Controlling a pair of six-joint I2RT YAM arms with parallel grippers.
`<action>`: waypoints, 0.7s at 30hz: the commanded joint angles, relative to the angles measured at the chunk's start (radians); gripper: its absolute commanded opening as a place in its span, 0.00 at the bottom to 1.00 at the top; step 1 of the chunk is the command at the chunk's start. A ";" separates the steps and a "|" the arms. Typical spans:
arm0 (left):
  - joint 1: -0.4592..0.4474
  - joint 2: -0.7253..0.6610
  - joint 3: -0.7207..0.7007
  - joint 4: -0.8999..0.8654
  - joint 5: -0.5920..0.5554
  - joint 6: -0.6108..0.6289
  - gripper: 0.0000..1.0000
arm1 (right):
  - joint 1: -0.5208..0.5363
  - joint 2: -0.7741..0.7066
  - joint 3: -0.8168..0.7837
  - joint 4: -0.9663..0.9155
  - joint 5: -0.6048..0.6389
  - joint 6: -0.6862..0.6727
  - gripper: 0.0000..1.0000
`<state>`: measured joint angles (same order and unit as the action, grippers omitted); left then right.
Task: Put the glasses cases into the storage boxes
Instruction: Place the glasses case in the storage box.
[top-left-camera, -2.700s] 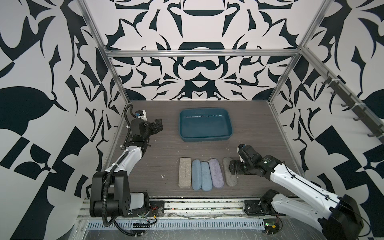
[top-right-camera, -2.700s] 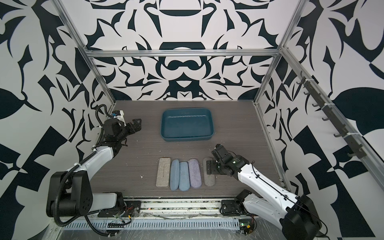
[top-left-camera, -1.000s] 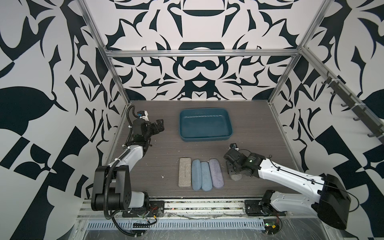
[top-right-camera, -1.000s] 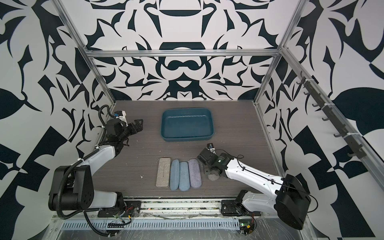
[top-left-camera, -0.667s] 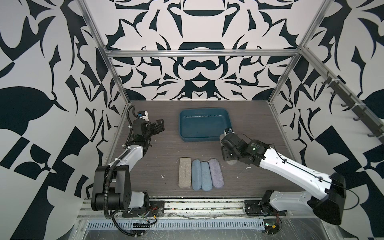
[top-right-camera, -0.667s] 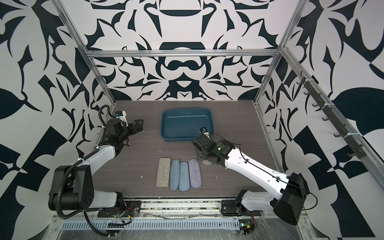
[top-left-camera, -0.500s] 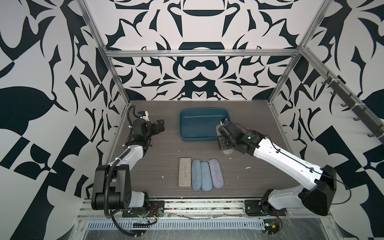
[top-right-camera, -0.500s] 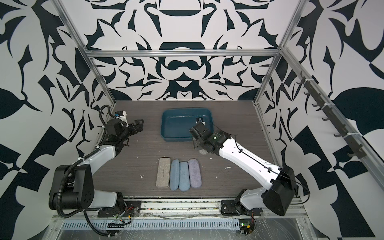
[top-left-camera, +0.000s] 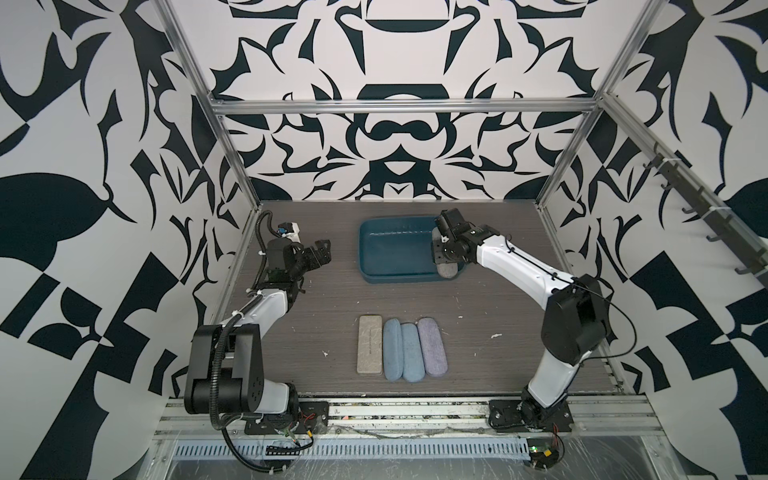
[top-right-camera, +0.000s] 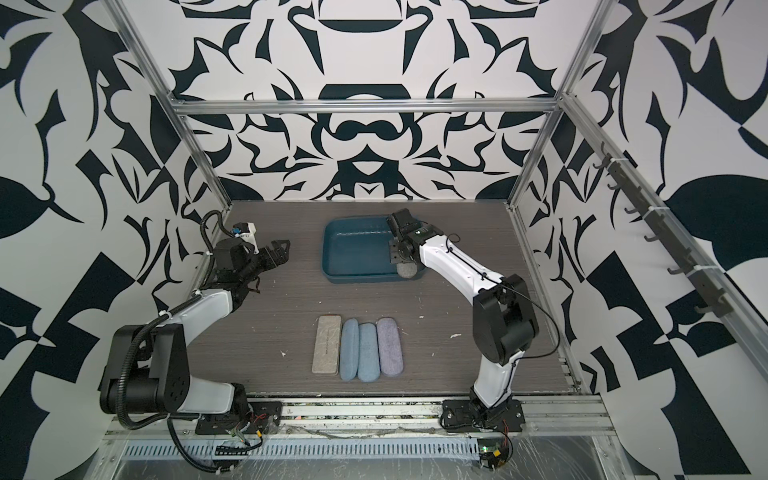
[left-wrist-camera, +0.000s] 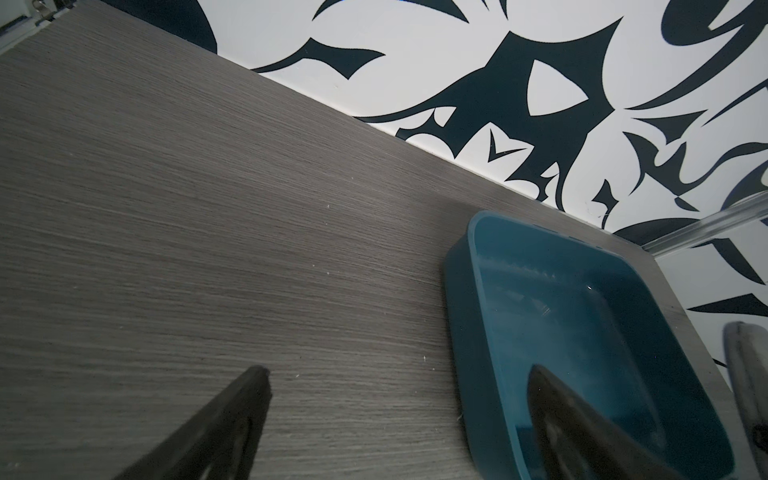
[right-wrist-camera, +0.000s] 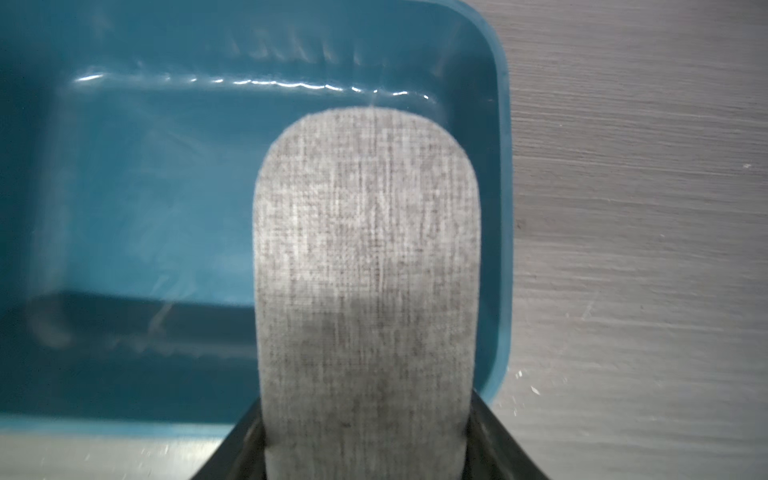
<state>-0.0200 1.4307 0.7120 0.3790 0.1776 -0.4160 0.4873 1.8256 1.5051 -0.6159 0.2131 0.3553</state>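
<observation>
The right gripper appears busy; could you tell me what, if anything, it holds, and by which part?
The right gripper grips the grey-brown glasses case across its two long sides, over the tray.

I am operating in a robotics test cell, a lab enclosure rather than a home or shop. Black-and-white patterned panels (top-left-camera: 395, 137) close in the grey wood-grain tabletop (top-left-camera: 332, 299) on three sides, carried by aluminium framing (top-left-camera: 399, 104). Along the tabletop's near edge, a slotted metal rail (top-left-camera: 374, 409) bears the left arm (top-left-camera: 257, 307) and right arm (top-left-camera: 519, 266), with bare wiring (top-left-camera: 544, 451) exposed. A hook rail (top-left-camera: 721, 222) hangs above the tabletop's right side.
</observation>
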 joint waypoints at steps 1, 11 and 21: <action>-0.002 0.015 -0.022 0.022 0.025 -0.012 0.99 | -0.022 0.042 0.089 0.048 -0.010 -0.035 0.43; -0.001 0.015 -0.026 0.022 0.032 -0.004 0.99 | -0.052 0.228 0.265 0.000 -0.046 -0.056 0.43; -0.002 0.023 -0.022 0.019 0.033 0.003 0.99 | -0.052 0.268 0.248 -0.005 -0.044 -0.053 0.45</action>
<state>-0.0200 1.4357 0.6949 0.3851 0.2001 -0.4183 0.4389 2.1181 1.7370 -0.6258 0.1669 0.3099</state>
